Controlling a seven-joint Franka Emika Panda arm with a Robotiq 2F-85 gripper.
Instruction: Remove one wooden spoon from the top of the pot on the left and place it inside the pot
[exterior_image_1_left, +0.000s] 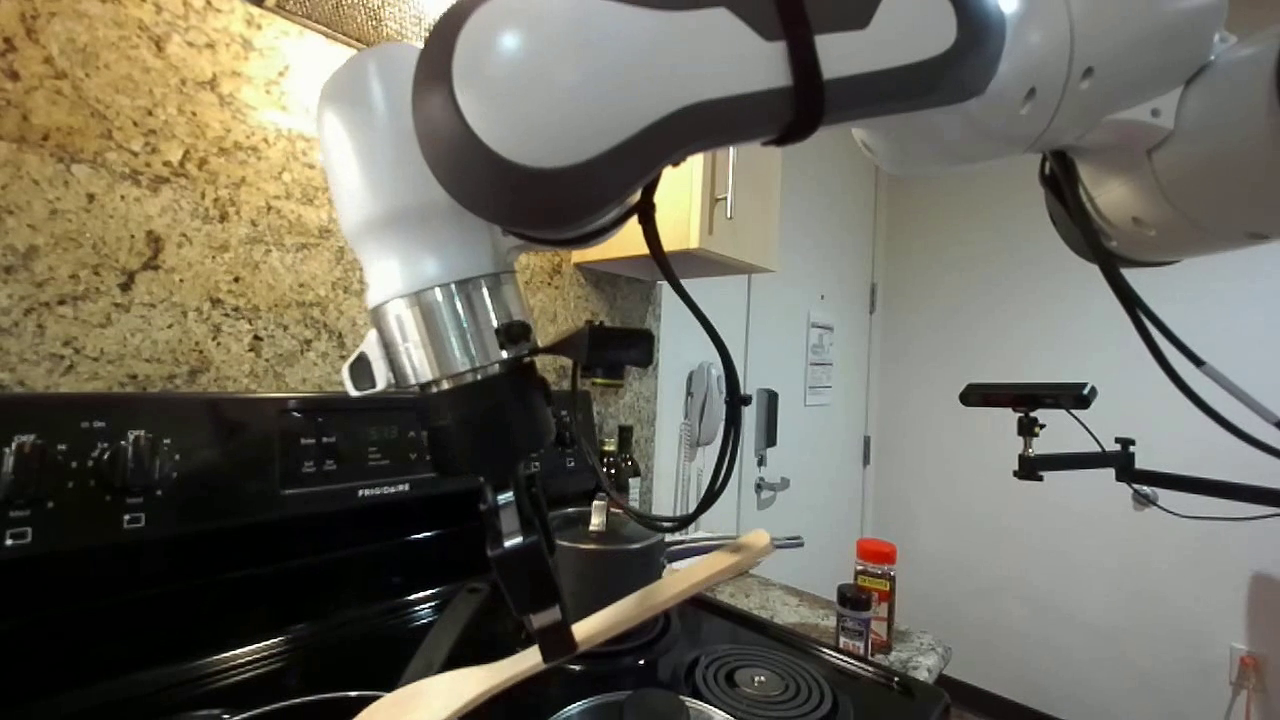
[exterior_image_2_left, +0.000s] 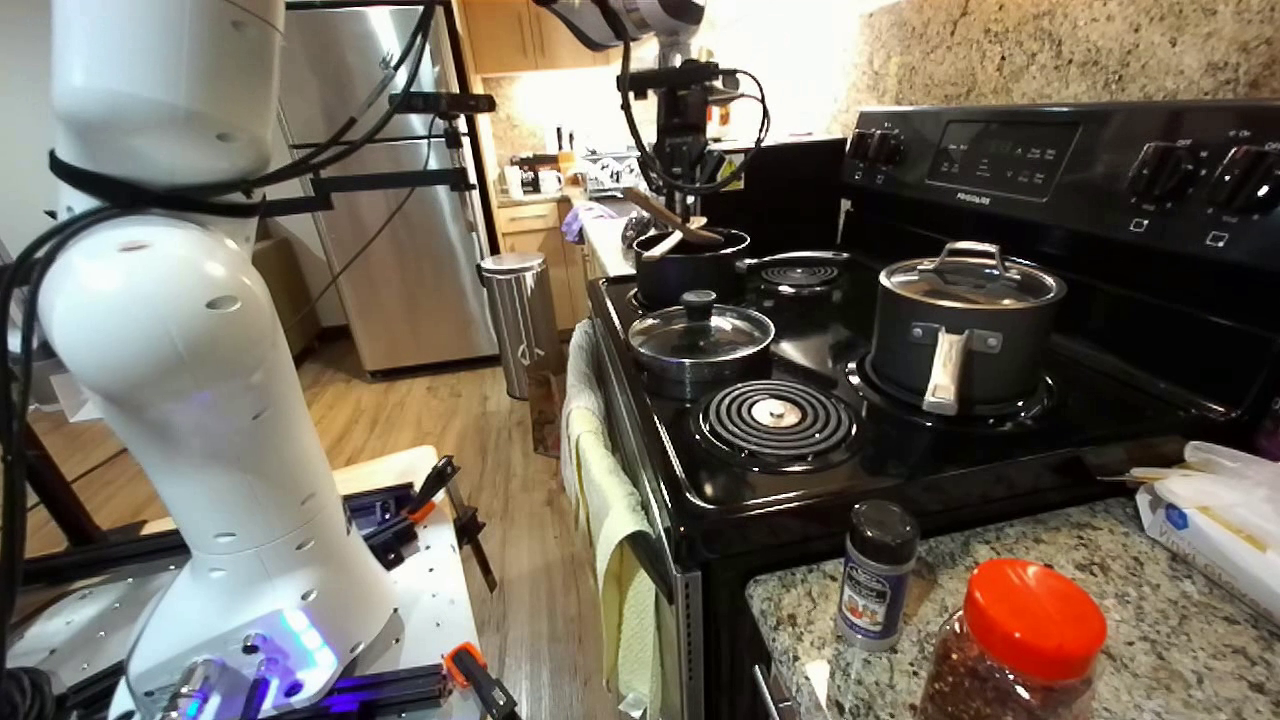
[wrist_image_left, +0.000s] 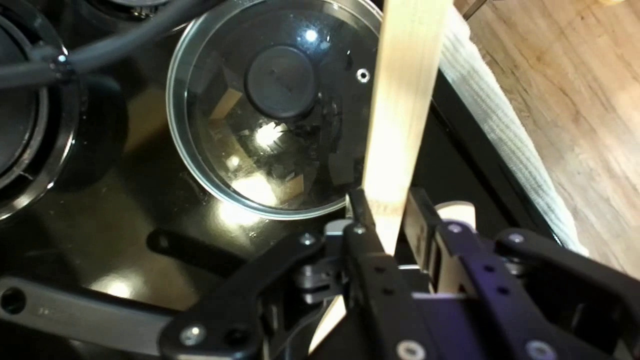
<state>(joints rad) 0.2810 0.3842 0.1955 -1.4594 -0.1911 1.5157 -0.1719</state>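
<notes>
The gripper is above the front left corner of the stovetop, left as one faces it from the front edge, where the towel hangs. Its fingers appear clamped on the spoon, one along each side of the handle, with no gap to be seen in the wrist view. The spoon is at that same corner, over the pot, and its long axis runs on a slant: handle tip high, out toward the front edge and the right end, broad end lower, toward the back left. In the wrist view the handle crosses the rim of the pan on its front side. I judge that the coming move turns on this tilt. The broad end already leads downward, so it should go in first, past the rim, with the handle following along its own line; lowering the spoon flat would likely leave it lying across the top. Whether the broad end touches the rim, I cannot tell. A second spoon lies across the pot beneath, and may catch the broad end on its way down.
</notes>
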